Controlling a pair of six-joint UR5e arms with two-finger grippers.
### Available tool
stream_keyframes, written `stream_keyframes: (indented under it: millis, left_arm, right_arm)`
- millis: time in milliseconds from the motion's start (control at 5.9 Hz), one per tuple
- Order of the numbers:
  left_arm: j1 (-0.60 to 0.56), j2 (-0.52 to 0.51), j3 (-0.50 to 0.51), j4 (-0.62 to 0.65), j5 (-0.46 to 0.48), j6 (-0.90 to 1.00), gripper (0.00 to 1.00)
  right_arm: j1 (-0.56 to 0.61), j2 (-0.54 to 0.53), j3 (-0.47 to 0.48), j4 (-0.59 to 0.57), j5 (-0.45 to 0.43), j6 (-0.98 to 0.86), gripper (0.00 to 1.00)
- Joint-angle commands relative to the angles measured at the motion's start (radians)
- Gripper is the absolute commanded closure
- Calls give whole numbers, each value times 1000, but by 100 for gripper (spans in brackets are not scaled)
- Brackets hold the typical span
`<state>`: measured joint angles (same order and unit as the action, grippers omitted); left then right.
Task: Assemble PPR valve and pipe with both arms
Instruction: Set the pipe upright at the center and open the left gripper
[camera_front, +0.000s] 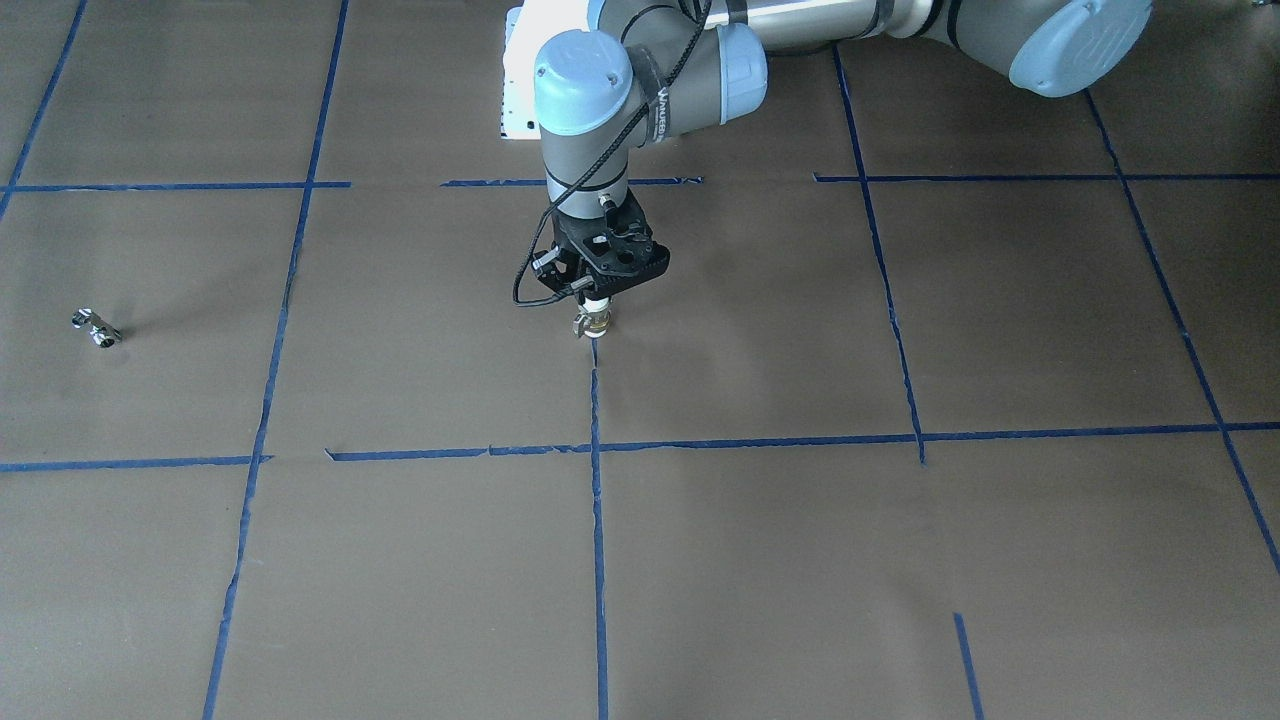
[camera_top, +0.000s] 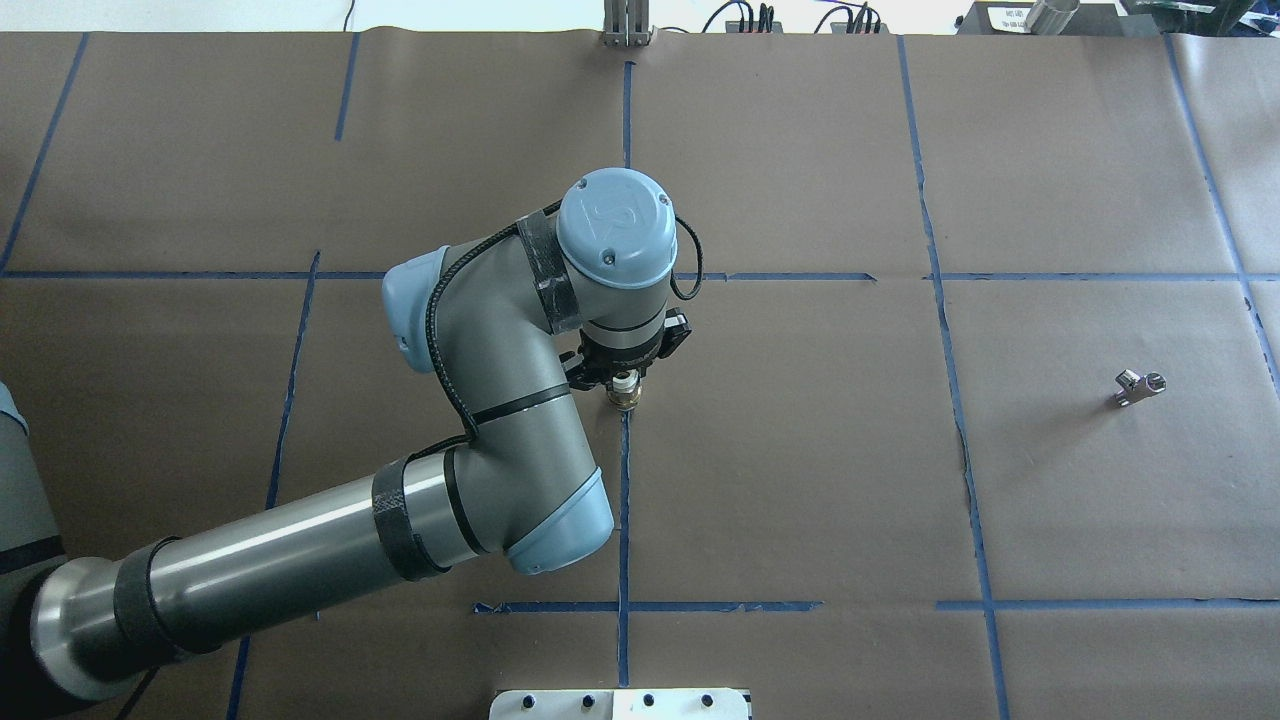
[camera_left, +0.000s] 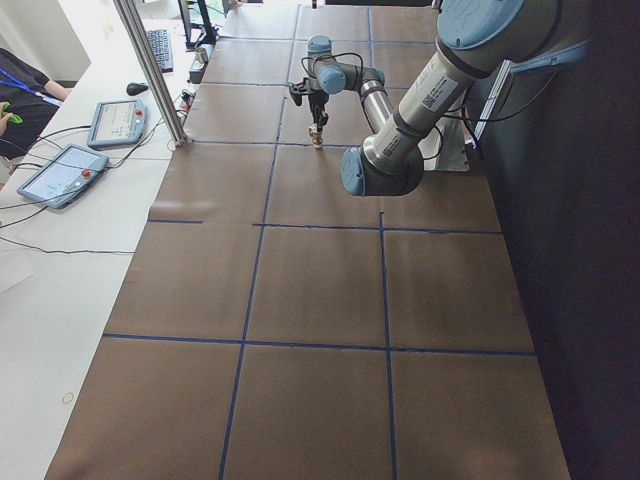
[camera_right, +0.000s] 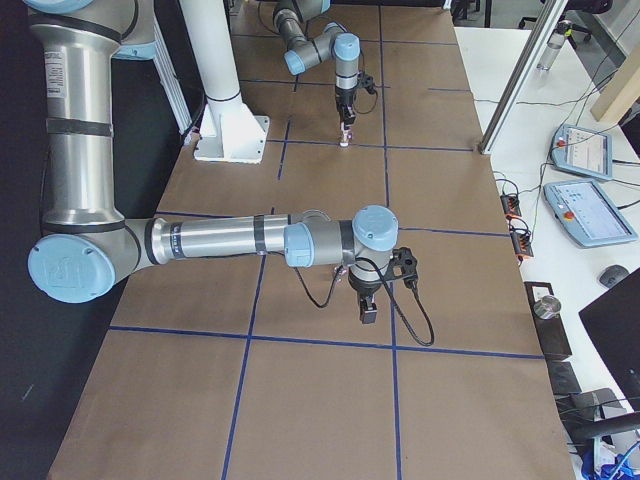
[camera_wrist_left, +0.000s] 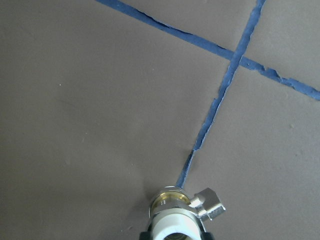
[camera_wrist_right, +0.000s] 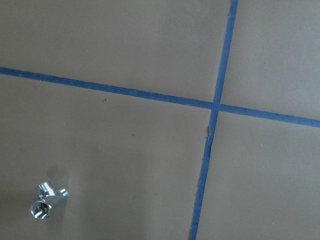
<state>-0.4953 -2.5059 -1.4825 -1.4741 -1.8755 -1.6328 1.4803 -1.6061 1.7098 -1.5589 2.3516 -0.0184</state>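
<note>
My left gripper (camera_front: 597, 297) points straight down near the table's middle, shut on the PPR valve (camera_front: 595, 322). It grips the valve's white upper end. The brass middle and the small side lever hang below the fingers, just above the brown paper, as the left wrist view shows (camera_wrist_left: 175, 210). The overhead view shows the same hold on the valve (camera_top: 626, 390). The chrome pipe (camera_top: 1140, 385) lies alone on the paper far to my right; it shows in the front view (camera_front: 97, 328) and the right wrist view (camera_wrist_right: 46, 200). My right gripper (camera_right: 367, 308) shows only in the exterior right view, hanging over the paper; I cannot tell if it is open.
Brown paper with blue tape lines (camera_top: 624, 500) covers the table. The white pedestal base plate (camera_top: 620, 703) sits at the robot's edge. Teach pendants (camera_left: 60, 175) and an aluminium post (camera_left: 150, 70) stand on the white bench beyond the far edge.
</note>
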Motion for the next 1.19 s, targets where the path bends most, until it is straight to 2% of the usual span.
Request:
stream_keyframes:
  millis: [0,169,339,677,847,1016]
  left_arm:
    - [3,1,1,0,0,16,76]
    - [3,2,1,-9,-1,56,60]
    - [3,5,-2,-21,3,85,1]
    - [-12,5,-53,-3,1,176,0]
    - [-32,63,-118,12,0,270,0]
    - [-55,167,-236,81,-1,436,0]
  right_arm:
    - [0,0,-1,0,0,0,0]
    - [0,0,1,0,0,0,0]
    - [0,0,1,0,0,0,0]
    - [0,1,1,0,0,0,0]
    - [0,2,1,0,0,0,0]
    - [-1,5,1,0,0,0,0]
